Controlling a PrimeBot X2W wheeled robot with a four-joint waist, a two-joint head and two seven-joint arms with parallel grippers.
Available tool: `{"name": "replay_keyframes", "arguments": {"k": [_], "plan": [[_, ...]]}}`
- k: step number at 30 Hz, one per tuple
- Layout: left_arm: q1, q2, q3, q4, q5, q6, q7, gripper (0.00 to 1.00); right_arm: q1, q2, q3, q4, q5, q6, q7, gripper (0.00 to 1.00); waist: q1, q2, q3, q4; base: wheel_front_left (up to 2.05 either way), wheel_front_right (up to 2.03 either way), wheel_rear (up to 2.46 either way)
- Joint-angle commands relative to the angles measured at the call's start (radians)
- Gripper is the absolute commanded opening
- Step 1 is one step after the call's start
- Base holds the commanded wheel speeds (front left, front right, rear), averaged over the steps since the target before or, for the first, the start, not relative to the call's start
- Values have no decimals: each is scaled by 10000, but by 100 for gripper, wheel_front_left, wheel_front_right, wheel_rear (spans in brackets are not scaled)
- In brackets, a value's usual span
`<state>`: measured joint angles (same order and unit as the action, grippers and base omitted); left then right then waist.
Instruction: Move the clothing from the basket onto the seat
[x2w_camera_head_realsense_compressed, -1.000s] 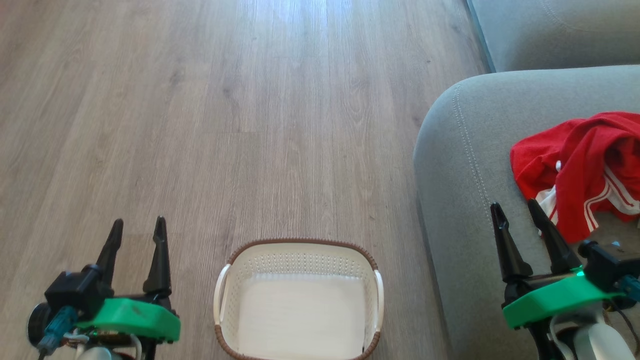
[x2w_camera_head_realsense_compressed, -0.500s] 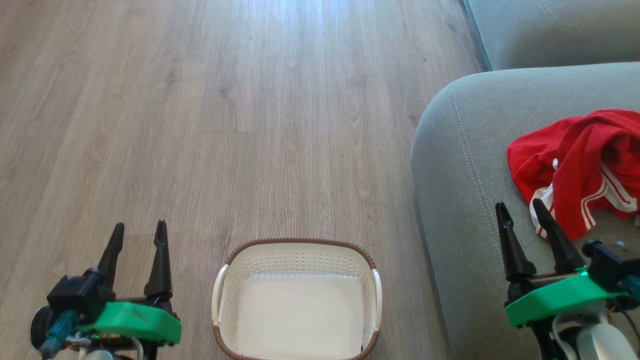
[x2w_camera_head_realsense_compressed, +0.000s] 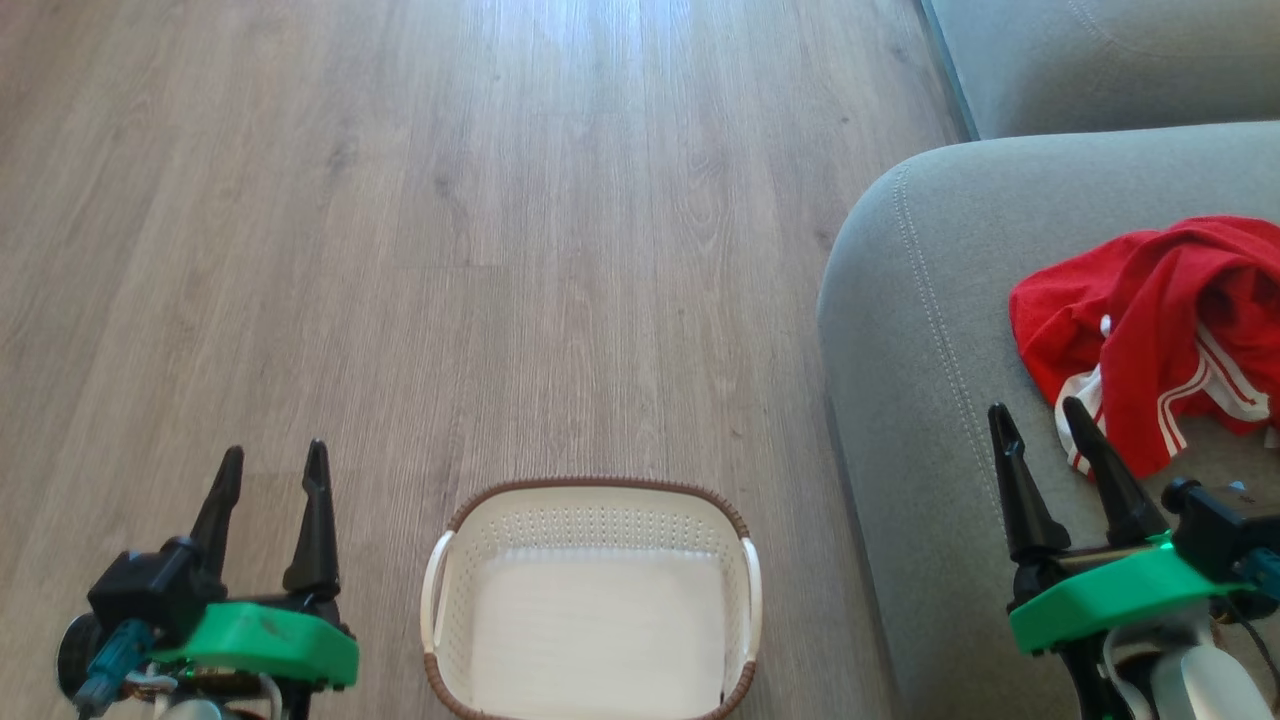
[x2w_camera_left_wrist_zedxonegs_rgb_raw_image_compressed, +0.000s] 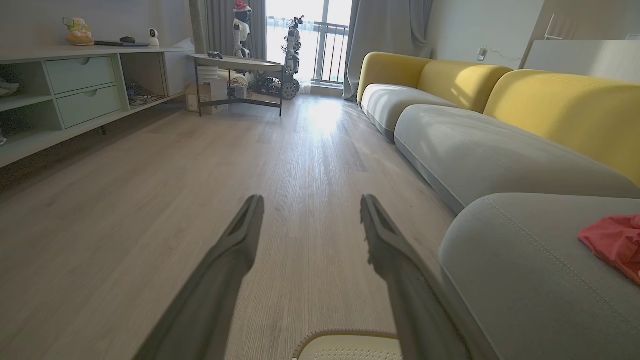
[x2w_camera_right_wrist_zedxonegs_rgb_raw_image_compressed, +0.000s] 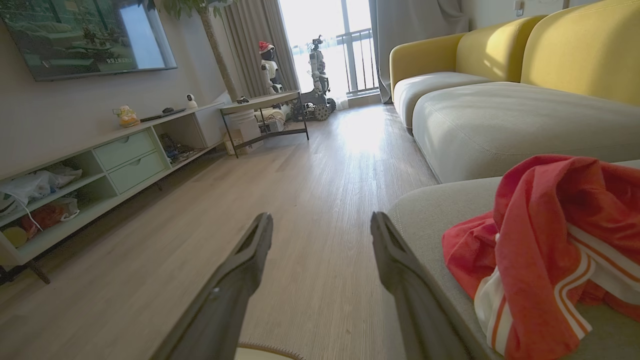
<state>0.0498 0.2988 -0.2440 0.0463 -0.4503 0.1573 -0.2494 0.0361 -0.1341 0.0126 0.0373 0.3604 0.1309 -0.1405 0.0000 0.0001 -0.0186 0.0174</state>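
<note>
Scanning head view: basket (x2w_camera_head_realsense_compressed: 600, 520) bare inside, near centre; clothing (x2w_camera_head_realsense_compressed: 1150, 320) heaped on seat (x2w_camera_head_realsense_compressed: 930, 400), at right.
Nearer arm: right gripper (x2w_camera_head_realsense_compressed: 1035, 410), fingers spread, empty, clothing just far-right of it; left gripper (x2w_camera_head_realsense_compressed: 275, 450) well apart.
Left wrist view: fingers parted, nothing held; clothing far right.
Right wrist view: fingers parted; clothing just right.
Judgement: transfer not yet done.

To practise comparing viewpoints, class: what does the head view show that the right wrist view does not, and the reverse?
Head view: the empty inside of the basket and the left gripper, open. Right wrist view: a television, a shelf unit with drawers and yellow sofa backs. Both: the red clothing lying on the grey seat, the wooden floor and the open right gripper.
</note>
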Motion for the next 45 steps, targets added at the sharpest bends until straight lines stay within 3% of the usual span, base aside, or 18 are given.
{"name": "replay_keyframes", "arguments": {"k": [1, 11, 12, 17, 45], "plan": [[-357, 58, 523, -235, 148, -49, -124, 100, -350, -82, 237, -300, -31, -2, -5, 100, 0, -1, -3, -15, 0, 0, 0], [-377, -50, 603, -204, 244, -173, -124, 100, -366, -68, 311, -256, 18, -2, 30, 100, 0, -1, 1, -106, 0, 0, 0], [0, -159, 119, 88, 134, -175, 0, 0, -3, 6, 88, 33, 2, 0, 19, 0, 0, -1, 1, -110, 0, 0, 0], [192, -360, -55, 672, 74, -186, 37, 0, 209, 64, 212, 708, 78, 0, 41, 0, 0, -1, 5, -117, 0, 0, 0], [-200, -767, 662, 992, -2521, -771, 760, 0, -146, 184, -45, 1005, 2828, 0, 533, 0, 0, -1, 50, -129, 0, 0, 0]]}}
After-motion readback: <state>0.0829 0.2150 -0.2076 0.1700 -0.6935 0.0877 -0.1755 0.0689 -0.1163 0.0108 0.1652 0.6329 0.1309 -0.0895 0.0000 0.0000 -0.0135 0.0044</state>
